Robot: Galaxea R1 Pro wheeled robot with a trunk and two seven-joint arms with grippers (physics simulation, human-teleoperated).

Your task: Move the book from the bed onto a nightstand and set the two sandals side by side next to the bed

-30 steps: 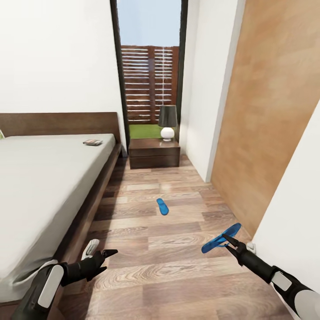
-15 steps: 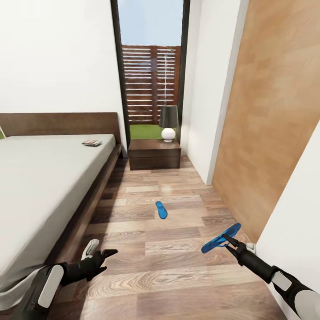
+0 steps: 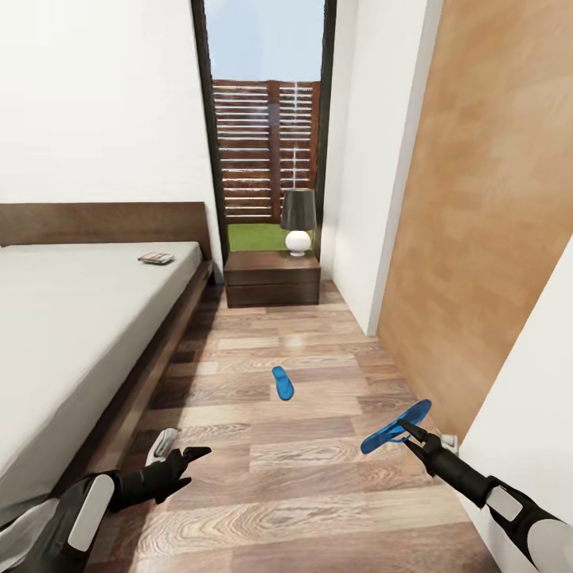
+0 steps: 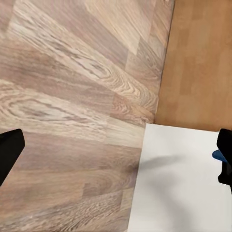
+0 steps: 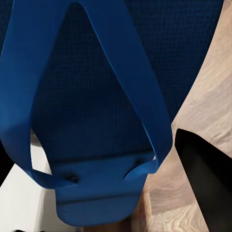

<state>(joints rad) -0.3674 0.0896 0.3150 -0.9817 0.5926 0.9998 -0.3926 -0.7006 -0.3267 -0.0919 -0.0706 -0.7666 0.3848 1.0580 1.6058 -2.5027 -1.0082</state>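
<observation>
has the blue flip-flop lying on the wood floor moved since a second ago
No. The blue flip-flop on the floor drifts left and down in the head view, but the dark-brown nightstand and the floor planks shift with it, so the camera moved.

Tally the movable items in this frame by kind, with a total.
Blue sandals: 2, one held in the right end effector as sandal, one on the floor
Book: 1
Table lamp: 1
Total: 4

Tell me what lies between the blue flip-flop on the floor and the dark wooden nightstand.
In the head view, only bare wood-plank floor lies between the blue flip-flop on the floor and the dark wooden nightstand.
</observation>
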